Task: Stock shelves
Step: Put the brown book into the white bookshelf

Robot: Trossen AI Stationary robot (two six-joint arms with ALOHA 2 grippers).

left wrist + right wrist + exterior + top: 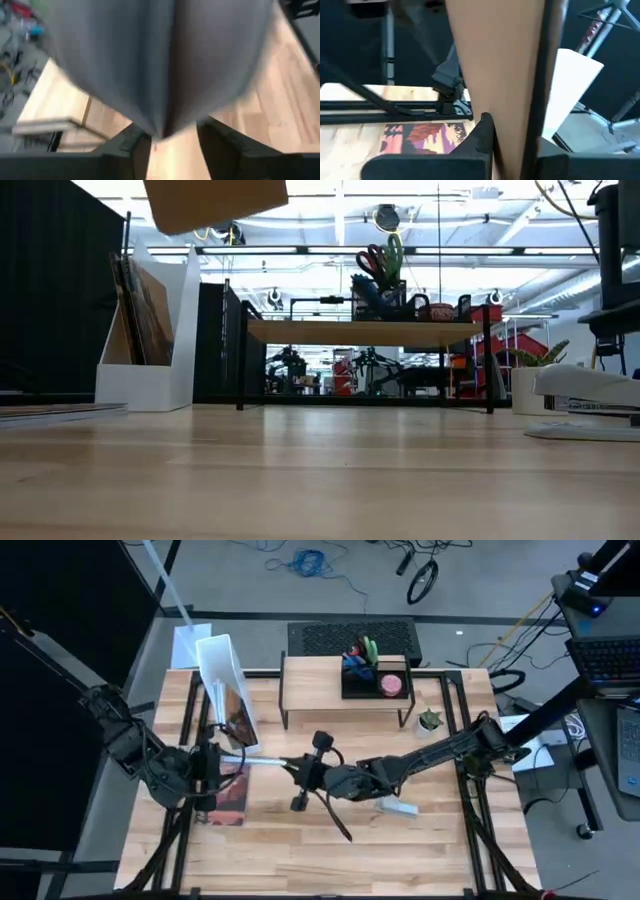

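– two queries for the log: where are the shelves (310,680), and what is stocked?
– far side of the table, centre. the wood top carries only a black organizer tray (375,680) with scissors and pens. underneath looks bare in the low view.
– claws?
– right gripper (303,776) mid-table, clamped on the edge of a tan folder (215,202) held in the air. left gripper (213,766) is at the folder's other end; cannot tell if it grips.
– remaining?
– judgement: early stage. the folder is not yet placed, a colourful magazine (230,790) lies flat near the left arm, and a stapler (397,806) sits near the right. the white file box (222,680) already holds some.
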